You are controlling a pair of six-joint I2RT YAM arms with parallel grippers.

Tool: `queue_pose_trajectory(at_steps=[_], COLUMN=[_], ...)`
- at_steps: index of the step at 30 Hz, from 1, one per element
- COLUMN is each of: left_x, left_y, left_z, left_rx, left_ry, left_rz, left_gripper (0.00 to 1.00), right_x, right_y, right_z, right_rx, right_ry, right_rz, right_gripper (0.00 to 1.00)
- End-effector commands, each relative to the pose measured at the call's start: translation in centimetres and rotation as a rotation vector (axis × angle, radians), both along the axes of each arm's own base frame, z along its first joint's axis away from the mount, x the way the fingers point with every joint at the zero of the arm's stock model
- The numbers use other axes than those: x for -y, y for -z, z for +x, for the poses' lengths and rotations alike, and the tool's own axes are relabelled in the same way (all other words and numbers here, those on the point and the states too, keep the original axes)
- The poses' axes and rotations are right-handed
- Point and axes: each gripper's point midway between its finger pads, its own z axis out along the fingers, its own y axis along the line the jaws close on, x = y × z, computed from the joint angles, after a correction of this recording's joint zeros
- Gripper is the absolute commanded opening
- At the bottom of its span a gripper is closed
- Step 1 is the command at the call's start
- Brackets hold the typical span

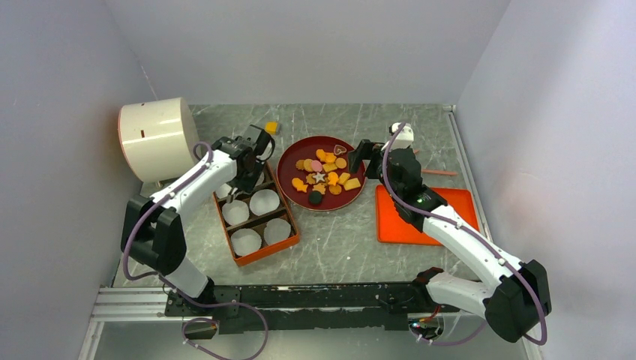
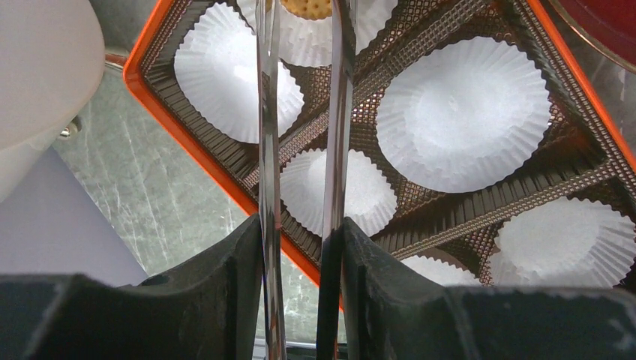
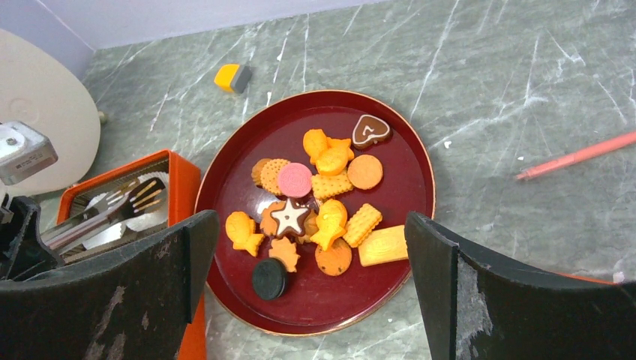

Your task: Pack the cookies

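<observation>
Grey marbled bench (image 1: 337, 240) carries a dark red round plate (image 3: 232, 157) near the middle of its far half. The cookies (image 3: 330, 187) lie heaped on that plate: orange and yellow rounds, ridged blocks and flower shapes. Among them are a pink round (image 3: 295, 180), a white-starred one (image 3: 289, 216), a dark round (image 3: 268, 278) toward the plate's near rim and a brown heart (image 3: 370, 130) toward its far rim.

Just left of the plate sits an orange-rimmed box (image 2: 187, 142) with brown dividers and a white pleated paper cup (image 2: 461, 112) in each compartment. One tan, pricked cookie (image 2: 307, 7) already rests in a cup at the box's far end, cut off by the top of the left wrist view.

The left gripper (image 2: 300, 247) hangs over that far end. Its fingers are drawn in close and clamped on a pair of thin silvery tongs (image 3: 112, 214). The tongs' two blades run out on either side of the tan cookie, but the tips are out of frame, so contact cannot be told.

The right gripper (image 3: 311, 217) hovers above the plate's right rim. Its jaws are spread as wide as they go and nothing is between them.

An orange tray (image 1: 390, 225) lies toward the bench's right edge, and beyond it is a pink pen (image 3: 577, 156). A small yellow and grey block (image 3: 232, 76) sits by the far edge, apart from the plate. A white drum (image 1: 154, 139) stands at the far left corner.
</observation>
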Motion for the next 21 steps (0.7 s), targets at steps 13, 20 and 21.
queue_pose_trajectory(at_steps=[13,20,21], left_x=[-0.6,-0.5,-0.5], left_y=[-0.6,-2.1,-2.5], left_z=[0.4,0.5,0.5], left_rx=[0.046,0.077,0.086], left_ry=[-0.032,-0.029,-0.026], left_rz=[0.012,-0.004,-0.011], left_gripper=[0.58,0.55,0.54], right_x=[-0.5,-0.9,-1.0], right_y=[-3.3,-3.6,-3.6], right_z=[0.6,0.8,0.8], right_rx=[0.071,0.072,0.071], right_ry=[-0.010,-0.022,-0.022], right_rz=[0.048,0.062,0.063], right_gripper=[0.99,0.99,0.99])
